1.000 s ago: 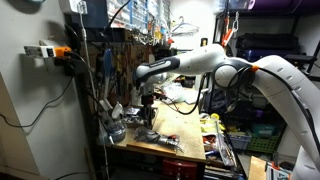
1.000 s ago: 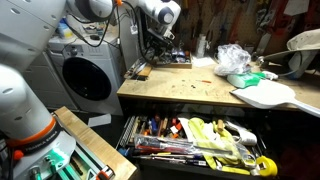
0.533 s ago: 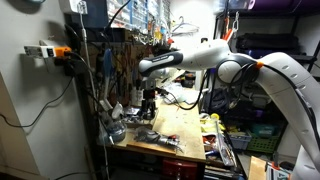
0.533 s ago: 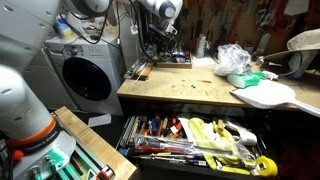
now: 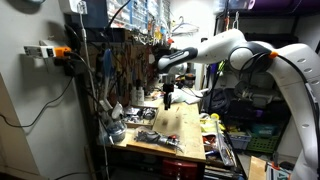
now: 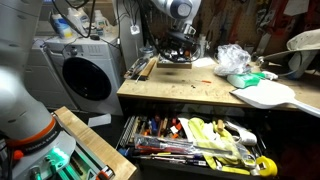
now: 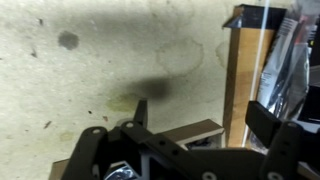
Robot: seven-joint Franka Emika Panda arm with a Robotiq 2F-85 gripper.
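Arm (image 5: 228,46) out horiz., wrist bent down, gripper (image 5: 168,99) vertical, jaws wide apart.

Table (image 7: 110,45) pale beige wood, mottled with dark stains and faint ring marks; end effector (image 7: 185,150) black; wooden strip (image 7: 245,70) light tan; arm (image 5: 225,45) white; washing machine (image 6: 85,70) white, black door; crumpled bag (image 6: 232,58) translucent white; drawer tools (image 6: 215,130) of mixed colours.

Matt, stained wooden workbench (image 6: 195,90); crinkled glossy plastic bag (image 6: 234,58).
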